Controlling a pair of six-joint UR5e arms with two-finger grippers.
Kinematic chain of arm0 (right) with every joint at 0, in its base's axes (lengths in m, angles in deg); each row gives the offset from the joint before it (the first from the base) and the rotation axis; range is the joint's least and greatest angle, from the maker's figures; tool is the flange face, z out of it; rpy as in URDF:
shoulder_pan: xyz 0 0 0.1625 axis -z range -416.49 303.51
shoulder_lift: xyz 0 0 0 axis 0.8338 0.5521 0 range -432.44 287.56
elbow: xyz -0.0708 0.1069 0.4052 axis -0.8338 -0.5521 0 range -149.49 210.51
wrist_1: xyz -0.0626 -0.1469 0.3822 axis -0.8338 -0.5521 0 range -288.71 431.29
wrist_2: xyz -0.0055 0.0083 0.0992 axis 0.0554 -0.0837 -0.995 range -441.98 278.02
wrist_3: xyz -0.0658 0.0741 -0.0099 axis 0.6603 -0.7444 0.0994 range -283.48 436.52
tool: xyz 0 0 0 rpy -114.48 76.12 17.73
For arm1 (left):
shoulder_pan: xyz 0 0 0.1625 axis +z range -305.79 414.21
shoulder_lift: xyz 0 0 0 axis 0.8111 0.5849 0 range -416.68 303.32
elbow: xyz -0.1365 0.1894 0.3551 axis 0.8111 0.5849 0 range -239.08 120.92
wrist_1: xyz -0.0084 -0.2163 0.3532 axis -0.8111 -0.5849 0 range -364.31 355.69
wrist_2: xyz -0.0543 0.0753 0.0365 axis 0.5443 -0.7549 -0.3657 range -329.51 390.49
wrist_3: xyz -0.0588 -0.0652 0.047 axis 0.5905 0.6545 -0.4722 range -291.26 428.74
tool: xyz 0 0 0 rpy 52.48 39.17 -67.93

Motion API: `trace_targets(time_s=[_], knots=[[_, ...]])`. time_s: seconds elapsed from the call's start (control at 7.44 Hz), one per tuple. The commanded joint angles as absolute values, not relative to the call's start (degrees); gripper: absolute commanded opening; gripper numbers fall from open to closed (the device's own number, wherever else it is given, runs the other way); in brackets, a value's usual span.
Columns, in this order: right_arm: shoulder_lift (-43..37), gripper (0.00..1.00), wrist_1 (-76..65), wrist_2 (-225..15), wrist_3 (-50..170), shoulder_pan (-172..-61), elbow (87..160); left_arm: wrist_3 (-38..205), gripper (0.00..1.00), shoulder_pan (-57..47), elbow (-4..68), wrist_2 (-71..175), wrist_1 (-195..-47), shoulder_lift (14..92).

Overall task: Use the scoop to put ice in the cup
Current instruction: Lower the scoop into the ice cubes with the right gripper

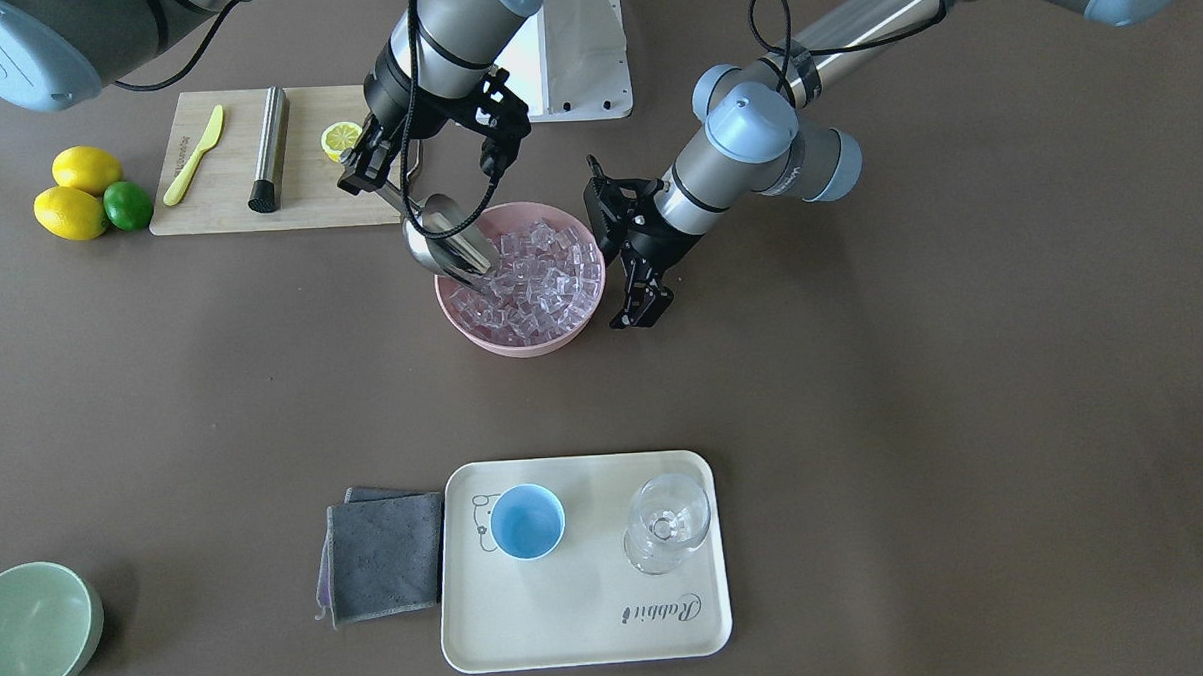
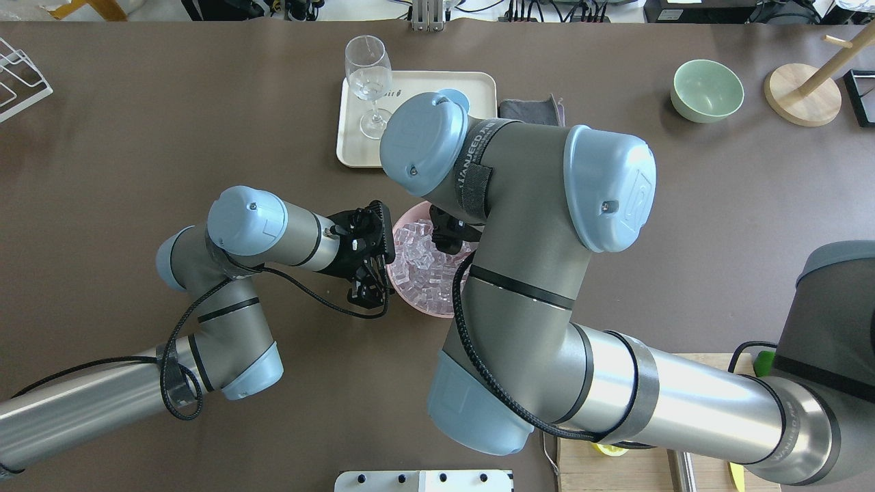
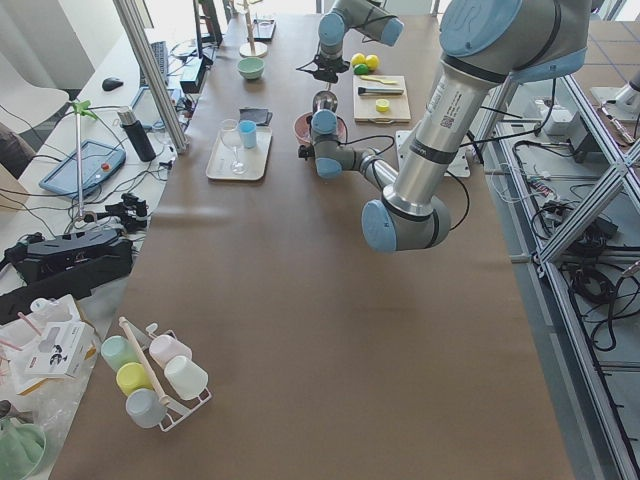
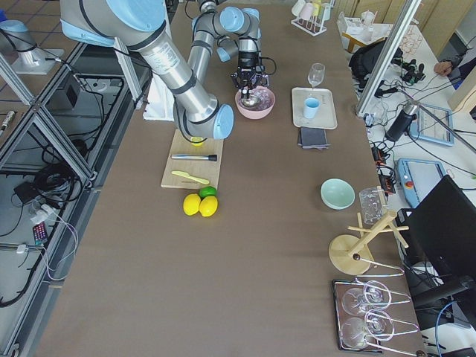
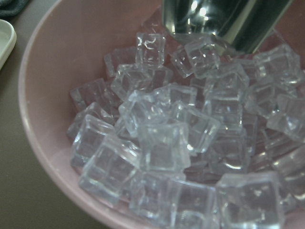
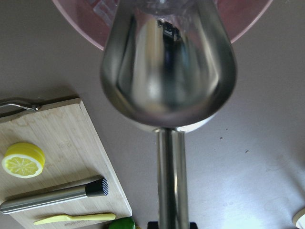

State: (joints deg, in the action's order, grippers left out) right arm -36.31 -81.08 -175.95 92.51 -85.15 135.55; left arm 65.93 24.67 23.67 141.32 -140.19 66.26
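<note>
at the middle of the table, the ice [image 1: 539, 280] lies heaped in the pink bowl [image 1: 522, 343], clear cubes piled against one another. the scoop [image 1: 448, 245] leans in over the bowl's rim on my right side, its trough tilted down with the lip among the top cubes. my right gripper [image 1: 371, 176] is clamped on the scoop's tubular handle, just outside the bowl. my left gripper [image 1: 640, 307] hangs low beside the opposite rim, close to the bowl but apart from it as far as i can see; its fingers are wide open.

the cup [image 1: 527, 521] stands upright, well apart from the bowl, on a cream tray [image 1: 591, 619] at the table's far edge, with a stemmed glass [image 1: 668, 521] beside it. a grey cloth [image 1: 384, 556] lies folded against the tray.

the table [image 1: 863, 389] is covered in matt brown. near my right arm a cutting board [image 1: 227, 206] carries a yellow knife [image 1: 193, 155], a steel cylinder [image 1: 269, 147] and a lemon half [image 1: 340, 140]; two lemons [image 1: 70, 213] and a lime [image 1: 128, 205] sit just past it. a green bowl [image 1: 26, 633] stands by the far corner. along the table's ends are a rack of pastel cups [image 3: 150, 380] and a wooden stand [image 4: 364, 245], with aluminium framing and cables around the room.
</note>
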Motion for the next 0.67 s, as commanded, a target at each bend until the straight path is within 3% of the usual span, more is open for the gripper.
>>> trace_targets(time_s=[0.0,0.54], knots=[[-36.76,0.0,-81.73,-174.27,92.52,-84.26,134.75,65.93,0.99,24.68,23.62,141.32,-140.19,66.28],[-35.88,0.0,-76.3,-173.03,94.19,-84.17,133.35,65.93,0.99,24.68,23.62,141.32,-140.19,66.28]])
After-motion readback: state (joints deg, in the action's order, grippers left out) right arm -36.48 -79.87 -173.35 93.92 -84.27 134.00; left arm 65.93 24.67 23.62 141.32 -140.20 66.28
